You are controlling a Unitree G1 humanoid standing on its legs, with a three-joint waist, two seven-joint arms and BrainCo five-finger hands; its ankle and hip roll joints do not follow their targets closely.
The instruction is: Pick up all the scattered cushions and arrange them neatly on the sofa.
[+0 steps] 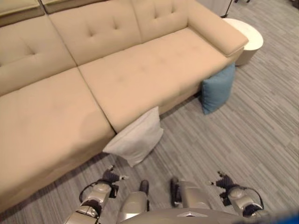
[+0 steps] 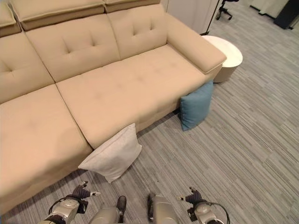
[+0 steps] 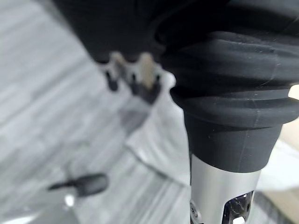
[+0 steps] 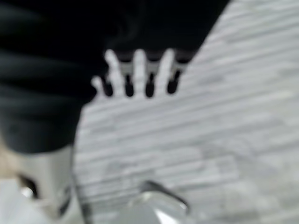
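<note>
Grey striped carpet floor (image 2: 243, 140) fronts a long beige fabric sofa (image 2: 121, 79), seat bare; two cushions lean on its front: one square white fabric cushion (image 2: 112, 154), then one square blue fabric cushion (image 2: 195, 106) under the armrest. Both look soft, light, squashy; best pinched at a top corner or edge. Left hand (image 2: 82, 192) and right hand (image 2: 194, 197) hang low, fingers relaxed, holding nothing.

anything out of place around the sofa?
Yes. Two cushions are on the floor instead of the seat: a white cushion leaning against the sofa front at the seam between seats, and a blue cushion propped under the armrest end, near the round white table.
</note>
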